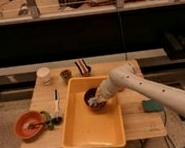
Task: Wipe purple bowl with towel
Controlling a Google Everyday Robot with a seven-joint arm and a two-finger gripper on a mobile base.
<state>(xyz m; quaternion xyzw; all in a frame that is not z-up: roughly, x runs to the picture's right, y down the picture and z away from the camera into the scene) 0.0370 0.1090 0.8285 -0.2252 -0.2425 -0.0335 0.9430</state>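
Observation:
A dark purple bowl (pixel 90 95) sits inside the yellow tub (pixel 78 130) near its back right. A whitish towel (pixel 95 102) is bunched in the bowl. My gripper (pixel 97 99) at the end of the white arm (pixel 148 89) reaches in from the right and presses down on the towel inside the bowl. The fingertips are hidden by the towel and the wrist.
The tub stands on a wooden table (pixel 141 118). An orange bowl (pixel 27 124) with utensils is at the left front. A white cup (pixel 44 75), a small brown bowl (pixel 65 74) and a dark packet (pixel 82 66) stand at the back. A green sponge (pixel 152 105) lies at the right.

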